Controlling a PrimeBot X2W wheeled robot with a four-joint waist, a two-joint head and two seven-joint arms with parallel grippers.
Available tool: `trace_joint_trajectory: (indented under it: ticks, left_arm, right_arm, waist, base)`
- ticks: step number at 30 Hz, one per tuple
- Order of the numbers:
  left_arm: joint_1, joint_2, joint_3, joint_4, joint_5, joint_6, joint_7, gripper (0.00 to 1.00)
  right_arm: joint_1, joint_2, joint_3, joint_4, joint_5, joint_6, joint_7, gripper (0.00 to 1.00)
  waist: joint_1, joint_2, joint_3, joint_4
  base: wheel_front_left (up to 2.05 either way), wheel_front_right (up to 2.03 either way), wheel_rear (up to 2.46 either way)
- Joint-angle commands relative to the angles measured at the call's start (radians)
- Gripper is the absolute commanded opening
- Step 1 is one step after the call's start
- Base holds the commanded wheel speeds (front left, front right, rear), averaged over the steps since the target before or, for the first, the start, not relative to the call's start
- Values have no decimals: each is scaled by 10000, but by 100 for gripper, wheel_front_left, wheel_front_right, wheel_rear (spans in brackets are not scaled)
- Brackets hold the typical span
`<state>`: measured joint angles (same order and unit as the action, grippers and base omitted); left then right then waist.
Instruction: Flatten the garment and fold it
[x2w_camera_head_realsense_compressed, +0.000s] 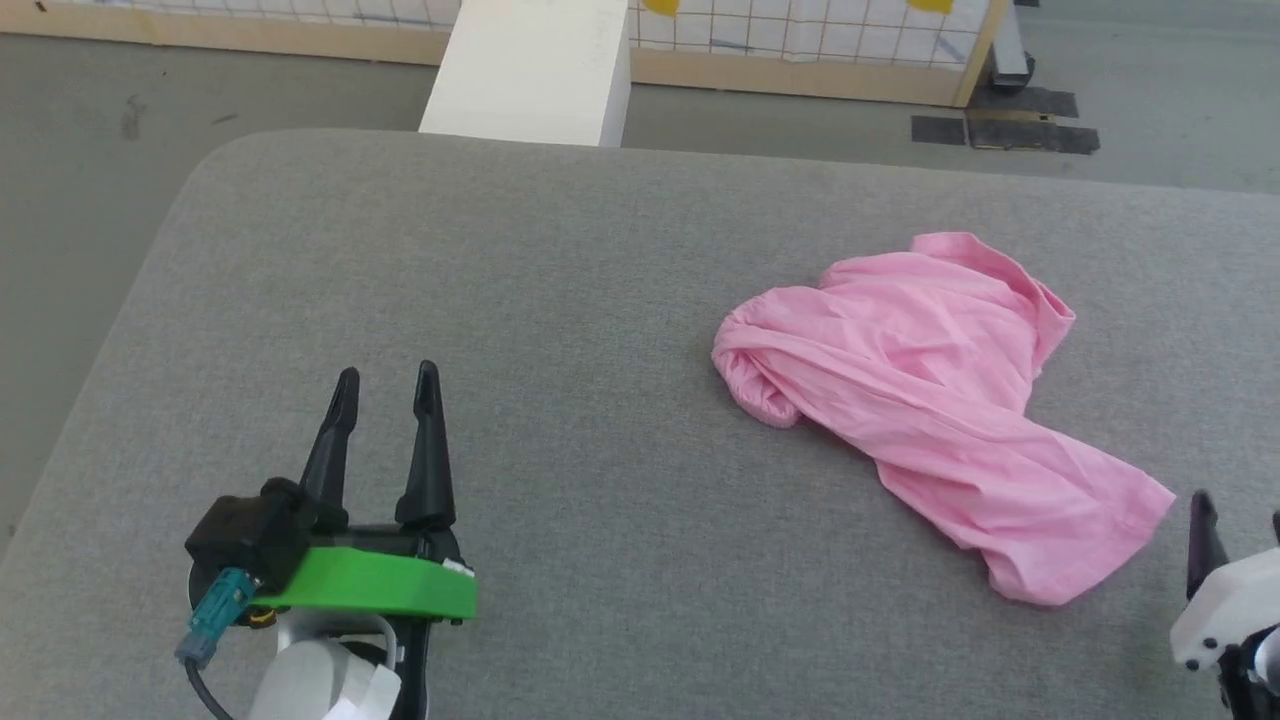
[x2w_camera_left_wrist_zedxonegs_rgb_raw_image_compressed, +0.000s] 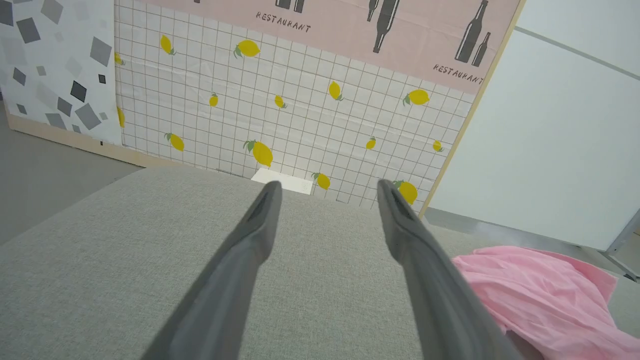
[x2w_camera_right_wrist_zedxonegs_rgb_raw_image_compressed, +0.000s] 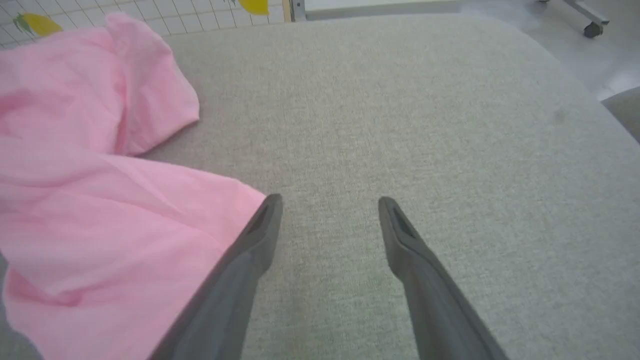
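The pink garment (x2w_camera_head_realsense_compressed: 920, 400) lies crumpled and twisted on the right half of the grey desk (x2w_camera_head_realsense_compressed: 560, 300), gripped by neither claw. The left claw (x2w_camera_head_realsense_compressed: 385, 378) hovers well apart from it at the near left, fingers spread wide and empty. The right claw (x2w_camera_right_wrist_zedxonegs_rgb_raw_image_compressed: 327, 200) is also spread wide with nothing between its fingers, just beside the garment's near corner; whether the nearer finger (x2w_camera_right_wrist_zedxonegs_rgb_raw_image_compressed: 250, 250) brushes the cloth I cannot tell.
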<state>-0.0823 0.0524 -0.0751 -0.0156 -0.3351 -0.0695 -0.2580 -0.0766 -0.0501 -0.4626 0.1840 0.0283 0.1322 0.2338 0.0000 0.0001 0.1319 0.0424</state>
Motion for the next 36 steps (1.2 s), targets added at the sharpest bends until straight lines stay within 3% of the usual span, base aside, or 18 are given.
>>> trace_joint_trajectory:
  ticks: [1,7,11,16,24,31,36]
  left_arm:
    - [13,-22,12,34,84,-43,-38,100]
    - [-260,-22,-571,585,-50,-138,-38,100]
    - [-951,-22,-1459,2004,-151,-108,-28,100]
    - [-2505,-22,-2466,3983,-745,181,738,100]
    - [-4805,-22,-3268,6427,-1485,793,2402,100]
    - [-6033,-22,-3723,8289,-1538,1331,4098,100]
    - [-6402,-22,-3980,9161,-1887,1339,5464,100]
  right_arm:
    - [-44,-1,192,-155,133,-15,-501,100]
    - [93,-1,1315,-860,438,-15,-2538,100]
    - [222,-1,2029,-1112,656,-15,-3315,100]
    - [258,-1,2692,-970,923,-15,-3580,100]
    - [63,-1,3307,-841,1097,-15,-3757,100]
    - [-79,-1,3563,-804,1159,-15,-3889,100]
    - [-132,-1,3766,-824,1165,-15,-3996,100]
  waist:
    - [0,-1,-73,-92]
    - [0,-1,-61,-508]
    - [0,-1,65,-981]
    - [0,-1,293,-1645]
    - [0,-1,720,-2476]
    - [0,-1,962,-2844]
    - [0,-1,1025,-2929]
  base:
    - [0,0,0]
    - [0,0,0]
    - [0,0,0]
    - [0,0,0]
    - [0,0,0]
    - [0,0,0]
    - [0,0,0]
